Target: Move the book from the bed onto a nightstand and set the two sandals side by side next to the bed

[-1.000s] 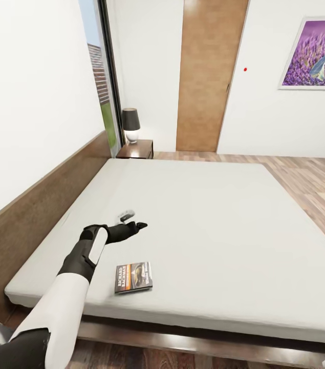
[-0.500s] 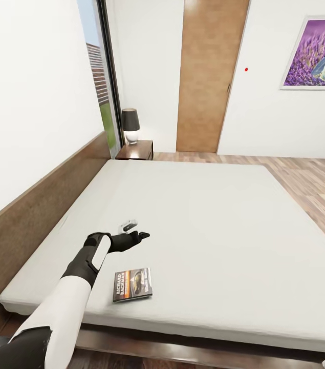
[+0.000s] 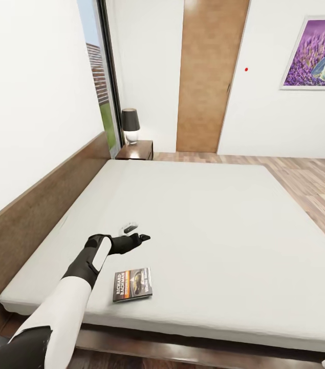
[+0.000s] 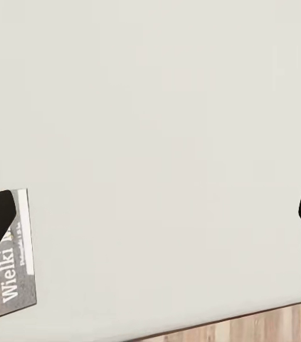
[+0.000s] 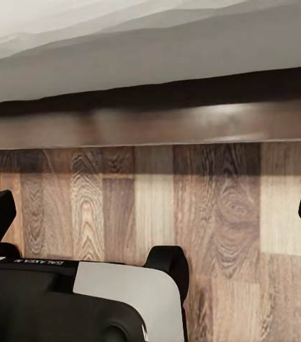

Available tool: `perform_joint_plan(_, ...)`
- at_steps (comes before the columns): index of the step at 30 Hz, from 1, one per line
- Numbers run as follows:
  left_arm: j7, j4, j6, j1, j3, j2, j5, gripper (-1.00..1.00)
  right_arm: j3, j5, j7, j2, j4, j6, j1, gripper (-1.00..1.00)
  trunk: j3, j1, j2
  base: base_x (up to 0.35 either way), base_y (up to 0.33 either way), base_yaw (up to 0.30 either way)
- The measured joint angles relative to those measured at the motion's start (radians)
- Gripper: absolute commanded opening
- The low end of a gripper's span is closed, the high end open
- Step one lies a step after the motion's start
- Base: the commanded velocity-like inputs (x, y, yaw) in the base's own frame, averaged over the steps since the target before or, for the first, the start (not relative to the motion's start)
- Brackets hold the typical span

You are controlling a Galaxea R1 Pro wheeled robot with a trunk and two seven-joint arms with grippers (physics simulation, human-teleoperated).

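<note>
- White walls and a brown wood-plank floor frame the bedroom, with a tall dark-framed glass window at about 11 o'clock in the head view and a plain brown wooden door at 12 o'clock.
- Most of the head view is taken by the large low bed, a pale grey-white mattress on a dark brown frame, its headboard running along the wall at 9 o'clock.
- At the far end of the headboard, around 11 o'clock, stands the small glossy dark brown nightstand, carrying a table lamp with a black shade.
- A framed picture of purple flowers hangs on the wall at 1 o'clock.
- Lying flat on the mattress near its near edge, at about 7 o'clock, is the thin dark paperback book with an orange band and white lettering; in the left wrist view a corner of it shows beside one fingertip.
- The left gripper hovers over the mattress just beyond the book, not touching it, its fingers spread apart and released, grasping nothing.
- The right gripper hangs low over the plank floor beside the bed frame, fingers also spread wide and released.
</note>
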Motion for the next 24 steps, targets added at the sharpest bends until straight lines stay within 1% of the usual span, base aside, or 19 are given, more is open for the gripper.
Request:
perform_joint_plan(7,0.0,0.001,0.0,0.0,-0.001,-0.001,0.0,1.0,-0.001,0.001,0.003,0.0,-0.001,-0.005,0.0,1.0,0.0,0.0,0.0,0.0,0.0,0.0)
perform_joint_plan(10,0.0,0.001,0.0,0.0,-0.001,-0.001,0.0,1.0,0.0,0.001,0.043,-0.001,-0.003,-0.013,-0.001,1.0,0.0,0.0,0.0,0.0,0.0,0.0)
perform_joint_plan(11,0.0,0.003,0.0,0.0,-0.001,-0.001,0.0,1.0,0.0,0.001,0.081,-0.001,-0.004,-0.014,0.0,1.0,0.0,0.0,0.0,0.0,0.0,0.0)
perform_joint_plan(14,0.0,0.015,-0.001,0.0,-0.003,-0.001,0.0,1.0,-0.001,0.002,0.239,-0.001,-0.007,-0.013,-0.001,1.0,0.0,0.0,0.0,0.0,0.0,0.0)
perform_joint_plan(16,0.0,0.019,-0.001,0.0,-0.003,-0.001,0.0,1.0,-0.001,0.003,0.298,-0.001,-0.008,-0.01,-0.001,1.0,0.0,0.0,0.0,0.0,0.0,0.0)
perform_joint_plan(18,0.0,0.022,-0.002,0.0,-0.003,-0.002,0.0,1.0,-0.004,0.002,0.344,-0.003,-0.012,-0.006,-0.001,1.0,0.0,0.0,0.0,0.0,0.0,0.0)
perform_joint_plan(22,-0.001,0.023,-0.002,0.0,-0.003,-0.002,0.0,1.0,-0.012,-0.001,0.363,-0.006,-0.016,-0.002,-0.001,1.0,0.0,0.0,0.0,0.0,0.0,0.0)
perform_joint_plan(24,-0.001,0.024,-0.002,0.0,-0.003,-0.002,0.0,1.0,-0.015,-0.004,0.387,-0.011,-0.018,0.001,-0.001,1.0,0.0,0.0,0.0,0.0,0.0,0.0)
